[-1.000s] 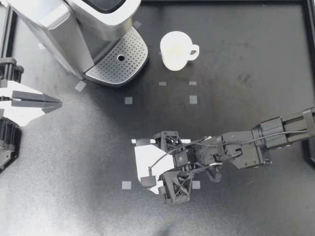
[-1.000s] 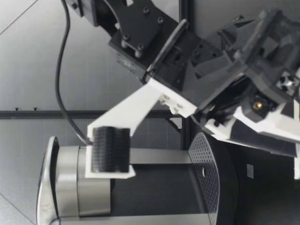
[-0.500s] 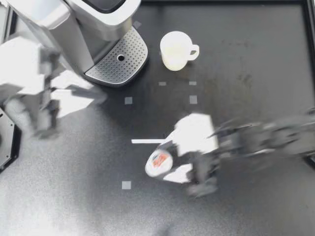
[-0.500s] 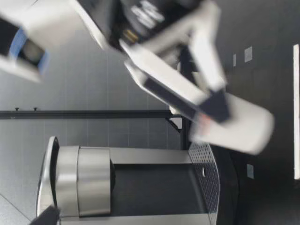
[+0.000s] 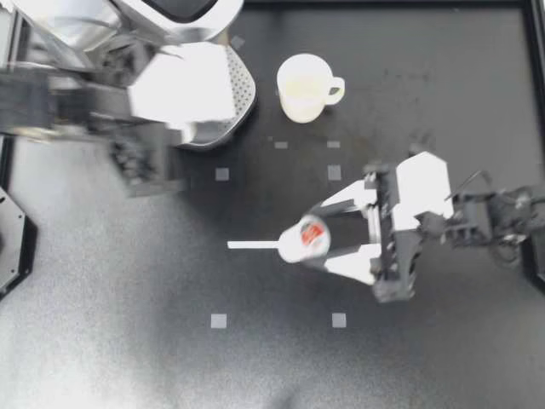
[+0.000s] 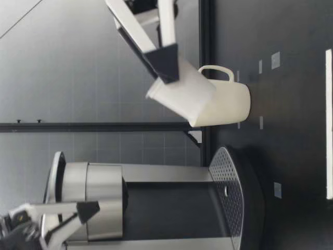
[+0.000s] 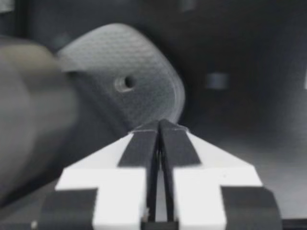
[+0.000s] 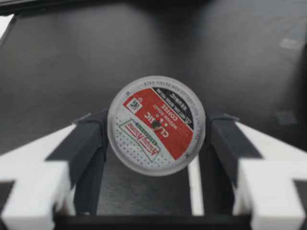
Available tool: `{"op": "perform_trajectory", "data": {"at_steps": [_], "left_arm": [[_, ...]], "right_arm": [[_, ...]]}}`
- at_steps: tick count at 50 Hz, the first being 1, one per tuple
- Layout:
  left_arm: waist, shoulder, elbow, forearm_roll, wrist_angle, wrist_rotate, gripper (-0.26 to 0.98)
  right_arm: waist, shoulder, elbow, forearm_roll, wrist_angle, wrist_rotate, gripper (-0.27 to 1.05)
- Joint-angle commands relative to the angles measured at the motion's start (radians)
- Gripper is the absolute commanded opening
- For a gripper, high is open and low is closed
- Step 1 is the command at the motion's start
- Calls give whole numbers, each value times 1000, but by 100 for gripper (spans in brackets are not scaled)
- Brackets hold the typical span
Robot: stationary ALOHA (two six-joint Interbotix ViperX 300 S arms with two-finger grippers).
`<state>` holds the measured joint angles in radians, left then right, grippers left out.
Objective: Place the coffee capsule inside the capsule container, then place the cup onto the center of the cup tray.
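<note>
In the top view, our left gripper [image 5: 183, 89] is blurred and hides most of the cup tray [image 5: 244, 94]. The coffee machine [image 5: 183, 13] is cut off at the edge. In the low view, the coffee capsule [image 6: 182, 96] covers part of the cup [image 6: 229, 104].
</note>
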<state>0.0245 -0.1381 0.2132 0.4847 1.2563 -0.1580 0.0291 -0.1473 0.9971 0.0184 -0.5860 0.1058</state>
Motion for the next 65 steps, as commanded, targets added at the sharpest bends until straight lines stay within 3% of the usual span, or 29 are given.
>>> {"op": "perform_trajectory", "data": {"at_steps": [1, 11, 16, 21, 30, 41, 53, 65], "left_arm": [[-60, 32, -72, 152, 69, -41, 5], [-161, 135, -86, 456, 146, -146, 5], [-192, 216, -74, 627, 250, -164, 5], [-199, 272, -75, 736, 316, -167, 5], [-199, 302, -44, 821, 330, -199, 5], [-201, 299, 46, 991, 359, -284, 5], [-198, 279, 115, 1049, 353, -304, 5], [-167, 252, 150, 1060, 341, -305, 5]], "right_arm": [[-31, -46, 9, 2, -11, -2, 55], [-77, -114, 71, -3, -9, -9, 55], [-80, -140, 91, -3, -9, -25, 55], [-80, -156, 106, -5, -9, -37, 55], [-80, -161, 115, -3, -8, -40, 55], [-80, -160, 115, -3, 8, -41, 55], [-80, -161, 114, -5, 12, -43, 55], [-80, -155, 107, -5, 14, -41, 55]]}}
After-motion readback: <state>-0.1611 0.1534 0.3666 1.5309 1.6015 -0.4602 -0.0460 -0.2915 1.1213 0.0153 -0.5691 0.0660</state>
